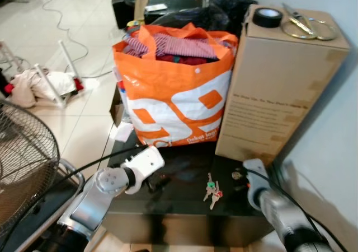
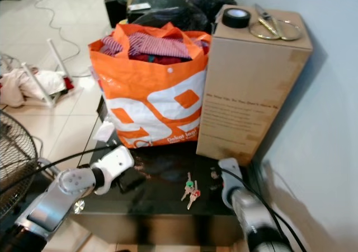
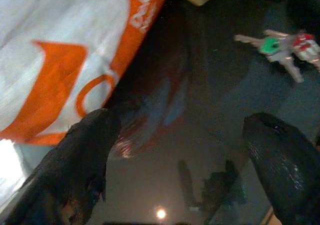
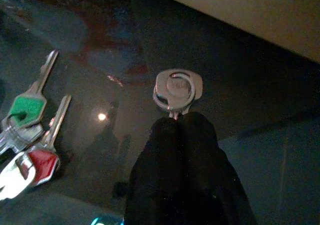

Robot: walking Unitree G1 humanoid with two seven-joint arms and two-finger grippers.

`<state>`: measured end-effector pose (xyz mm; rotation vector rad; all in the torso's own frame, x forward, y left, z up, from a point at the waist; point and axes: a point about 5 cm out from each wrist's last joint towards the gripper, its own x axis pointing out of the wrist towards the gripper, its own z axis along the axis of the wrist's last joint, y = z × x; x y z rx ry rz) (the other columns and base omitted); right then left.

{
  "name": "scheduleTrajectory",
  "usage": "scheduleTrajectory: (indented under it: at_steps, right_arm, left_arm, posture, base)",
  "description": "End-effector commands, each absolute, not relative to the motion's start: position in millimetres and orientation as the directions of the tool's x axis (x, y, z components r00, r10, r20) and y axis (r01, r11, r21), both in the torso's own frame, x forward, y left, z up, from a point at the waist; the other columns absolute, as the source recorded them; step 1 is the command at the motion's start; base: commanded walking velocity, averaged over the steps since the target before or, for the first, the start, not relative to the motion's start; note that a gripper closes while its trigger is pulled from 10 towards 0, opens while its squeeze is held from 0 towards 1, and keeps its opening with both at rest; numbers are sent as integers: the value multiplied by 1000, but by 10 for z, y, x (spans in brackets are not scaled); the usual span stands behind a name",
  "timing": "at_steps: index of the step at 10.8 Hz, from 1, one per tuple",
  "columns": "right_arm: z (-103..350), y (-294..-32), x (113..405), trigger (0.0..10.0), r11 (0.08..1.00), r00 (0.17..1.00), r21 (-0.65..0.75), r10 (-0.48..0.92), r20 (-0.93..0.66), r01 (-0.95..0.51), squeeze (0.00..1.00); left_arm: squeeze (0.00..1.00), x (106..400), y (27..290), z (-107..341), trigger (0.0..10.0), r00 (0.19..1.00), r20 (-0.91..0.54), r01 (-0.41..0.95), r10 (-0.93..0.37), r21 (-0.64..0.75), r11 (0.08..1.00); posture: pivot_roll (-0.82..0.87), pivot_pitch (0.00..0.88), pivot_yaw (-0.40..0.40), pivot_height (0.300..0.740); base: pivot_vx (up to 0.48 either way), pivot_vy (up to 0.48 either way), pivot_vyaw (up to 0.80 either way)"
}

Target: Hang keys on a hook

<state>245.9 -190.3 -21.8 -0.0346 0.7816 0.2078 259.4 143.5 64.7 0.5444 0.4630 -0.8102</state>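
**Keys lie loose on the dark table while the right gripper pinches a single key**

Keys (image 1: 212,190) with green and red caps lie in a small bunch near the front edge of the glossy black table (image 1: 179,207), in front of the tall cardboard box (image 1: 279,78). Just beside them, toward the table's right edge, your right gripper (image 4: 176,119) has its two black fingers pressed together on the shaft of a separate silver key (image 4: 176,91), whose round head sticks out past the fingertips. Your left gripper (image 3: 182,130) hovers low over the table with its fingers spread wide and nothing between them, close to the orange shopping bag (image 1: 173,89) at the table's left side.

No hook is visible from here. The pinch looks shallow, taken near the fingertips, so the key could twist or slip out when you lift. The slick tabletop could also let it slide away. The coloured bunch appears to lie apart from the held key, so lifting may leave it behind.
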Motion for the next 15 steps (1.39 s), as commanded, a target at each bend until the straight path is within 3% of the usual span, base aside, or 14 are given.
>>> scheduleTrajectory:
  at_steps: [1,3,4,5,7,11,12,14,15]
  right_arm:
    - [-79,-1915,2487,0,975,729,70,206,-653,-212,0]
    - [-24,-1905,2459,0,972,749,76,221,-625,-224,0]
    - [-21,-1889,2472,4706,973,756,62,211,-620,-221,0]
    - [-14,-1845,2488,10000,970,751,42,214,-625,-241,1000]
    - [-63,-1776,2542,10000,949,723,-54,199,-661,-311,1000]
    - [-64,-1714,2678,10000,936,721,-118,171,-671,-332,1000]
    - [-79,-1730,2704,10000,935,717,-140,148,-681,-326,0]
    - [-102,-1741,2741,10000,934,704,-147,136,-698,-326,0]
    - [-110,-1743,2779,4863,935,698,-149,129,-704,-323,0]
  left_arm:
    - [0,2602,1470,680,10000,633,-559,752,-536,279,597]
    - [0,2606,1469,675,10000,635,-557,750,-536,275,602]
    - [0,2624,1452,675,10000,633,-556,752,-539,280,596]
    - [0,2639,1449,674,10000,628,-560,758,-540,284,587]
    - [0,2623,1445,657,10000,596,-584,783,-552,272,559]
    - [0,2562,1391,620,10000,484,-632,857,-606,202,474]
    - [0,2547,1376,615,10000,460,-637,870,-618,186,456]
    - [0,2500,1359,602,10000,410,-650,894,-640,145,425]
    - [0,2469,1362,597,10000,377,-657,907,-653,117,405]
  posture:
    - [-59,0,47,740]
    - [-69,0,55,740]
    - [-71,0,58,740]
    - [-70,0,61,740]
    - [-66,0,59,740]
    - [-74,0,57,740]
    - [-76,0,55,740]
    - [-75,0,54,740]
    - [-75,0,55,740]
  base:
    - [0,0,0]
    - [0,0,0]
    - [0,0,0]
    - [0,0,0]
    - [0,0,0]
    - [0,0,0]
    - [0,0,0]
    - [0,0,0]
    - [0,0,0]
